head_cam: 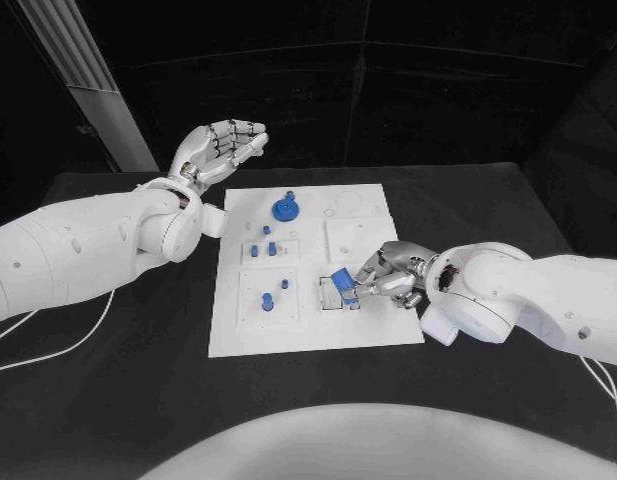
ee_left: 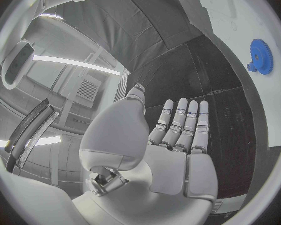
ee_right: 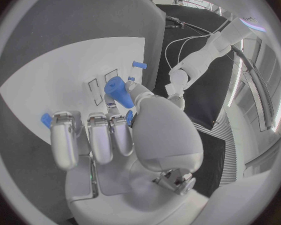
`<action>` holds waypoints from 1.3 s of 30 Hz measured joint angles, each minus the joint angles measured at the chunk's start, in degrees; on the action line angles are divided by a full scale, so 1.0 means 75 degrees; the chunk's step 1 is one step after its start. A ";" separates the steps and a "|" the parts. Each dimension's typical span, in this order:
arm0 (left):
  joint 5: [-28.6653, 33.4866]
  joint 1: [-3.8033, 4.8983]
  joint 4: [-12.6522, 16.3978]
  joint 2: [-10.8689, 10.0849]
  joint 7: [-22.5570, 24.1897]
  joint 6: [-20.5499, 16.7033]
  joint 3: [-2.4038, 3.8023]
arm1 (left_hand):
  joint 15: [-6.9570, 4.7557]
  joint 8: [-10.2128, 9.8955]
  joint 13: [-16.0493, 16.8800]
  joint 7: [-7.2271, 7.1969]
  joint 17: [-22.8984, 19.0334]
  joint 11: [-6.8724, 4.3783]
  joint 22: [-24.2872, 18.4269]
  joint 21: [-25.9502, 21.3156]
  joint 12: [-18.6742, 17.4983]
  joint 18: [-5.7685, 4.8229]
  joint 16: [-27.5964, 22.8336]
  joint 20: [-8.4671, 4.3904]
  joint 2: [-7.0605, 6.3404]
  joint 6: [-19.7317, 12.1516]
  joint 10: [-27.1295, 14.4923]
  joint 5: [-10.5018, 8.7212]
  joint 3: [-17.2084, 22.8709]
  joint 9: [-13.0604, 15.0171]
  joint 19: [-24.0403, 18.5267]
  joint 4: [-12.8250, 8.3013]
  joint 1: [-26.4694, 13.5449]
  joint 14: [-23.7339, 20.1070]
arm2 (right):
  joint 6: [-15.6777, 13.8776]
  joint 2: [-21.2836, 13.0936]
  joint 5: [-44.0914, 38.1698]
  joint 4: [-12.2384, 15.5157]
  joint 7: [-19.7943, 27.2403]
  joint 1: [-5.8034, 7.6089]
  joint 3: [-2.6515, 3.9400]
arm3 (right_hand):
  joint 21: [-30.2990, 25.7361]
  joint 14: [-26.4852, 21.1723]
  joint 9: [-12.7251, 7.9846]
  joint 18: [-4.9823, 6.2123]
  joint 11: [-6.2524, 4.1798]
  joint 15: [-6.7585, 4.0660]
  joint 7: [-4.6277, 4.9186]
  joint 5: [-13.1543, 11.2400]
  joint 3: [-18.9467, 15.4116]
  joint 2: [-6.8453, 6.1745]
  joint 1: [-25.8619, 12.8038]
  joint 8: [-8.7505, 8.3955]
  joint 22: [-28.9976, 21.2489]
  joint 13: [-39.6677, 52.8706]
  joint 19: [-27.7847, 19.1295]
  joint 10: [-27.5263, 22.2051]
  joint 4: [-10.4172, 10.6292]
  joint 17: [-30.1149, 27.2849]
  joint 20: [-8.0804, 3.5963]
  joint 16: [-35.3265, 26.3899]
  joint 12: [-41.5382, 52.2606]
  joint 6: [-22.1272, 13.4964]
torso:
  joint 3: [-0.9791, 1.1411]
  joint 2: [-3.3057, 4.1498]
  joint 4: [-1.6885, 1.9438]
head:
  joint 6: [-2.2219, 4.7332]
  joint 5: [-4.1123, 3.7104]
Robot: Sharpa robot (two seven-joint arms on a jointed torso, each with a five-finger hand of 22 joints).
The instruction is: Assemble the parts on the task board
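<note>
On the black surface (head_cam: pixel 135 380), your white rectangular task board (head_cam: pixel 380 325) looks maybe half done. I count one round blue gear (head_cam: pixel 288 209) seated near the far edge and roughly five small blue pegs (head_cam: pixel 266 247) standing mid-board. Your right robot hand (head_cam: pixel 383 278) is pinching a blue block part (head_cam: pixel 343 283) over a near slot, not seated yet. Left robot hand (head_cam: pixel 222 145) hovers past the board, fingers spread, holding nothing.

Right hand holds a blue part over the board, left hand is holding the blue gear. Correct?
Not quite. The right hand does hold a blue part over the board, but the left hand is raised and open, holding nothing. The head view shows the gear lying on the board.
</note>
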 measured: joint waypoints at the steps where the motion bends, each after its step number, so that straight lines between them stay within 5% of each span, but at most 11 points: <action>1: 0.0000 0.0000 0.0000 0.0001 0.0000 0.0001 0.0000 | 0.0000 0.0000 0.0000 0.0000 0.0000 0.0000 0.0000 0.0000 0.0000 0.0000 0.0000 0.0000 0.0000 0.0000 0.0000 0.0000 0.0000 0.0000 0.0000 0.0000 0.0000 0.0000 | 0.0033 0.0029 0.0093 -0.0025 -0.0010 0.0000 0.0000 | 0.0000 0.0000 0.0000 0.0000 0.0000 0.0000 0.0010 -0.0020 0.0000 0.0000 0.0000 -0.0030 0.0000 0.0000 0.0000 0.0000 0.0000 0.0000 0.0000 0.0000 0.0000 0.0011 | 0.0001 0.0000 0.0000 | 0.0000 0.0007; 24: 0.0000 0.0000 -0.0005 0.0011 0.0000 0.0007 0.0000 | 0.0000 0.0026 0.0000 0.0000 -0.0011 0.0000 0.0002 0.0000 0.0000 0.0000 0.0000 0.0000 0.0000 0.0000 0.0000 0.0000 -0.0021 0.0000 0.0000 0.0021 0.0000 0.0000 | 0.0355 0.0303 0.0807 -0.0386 -0.0399 0.0001 -0.0002 | 0.0000 0.0000 -0.0040 0.0000 0.0001 0.0000 0.0034 -0.0225 -0.0095 -0.0013 -0.0179 -0.0175 0.0000 0.0000 0.0000 0.0000 0.0093 0.0000 0.0000 0.0000 0.0000 0.0108 | 0.0007 0.0000 -0.0012 | 0.0000 0.0031; 39: 0.0000 0.0000 0.0007 -0.0009 0.0000 0.0008 0.0000 | 0.0000 0.0025 0.0000 0.0000 -0.0010 0.0000 -0.0004 0.0000 0.0000 0.0000 0.0000 0.0000 0.0000 0.0000 0.0000 0.0000 -0.0021 0.0000 0.0000 0.0021 0.0000 0.0000 | 0.0371 0.0515 0.0876 -0.0587 -0.0461 -0.0001 -0.0004 | 0.0000 -0.0030 -0.0099 -0.0001 0.0000 -0.0030 -0.0155 -0.0430 -0.0211 -0.0043 -0.0349 -0.0329 0.0000 0.0000 0.0000 0.0000 0.0209 0.0000 0.0000 0.0000 0.0000 0.0429 | 0.0005 -0.0005 -0.0013 | 0.0000 0.0033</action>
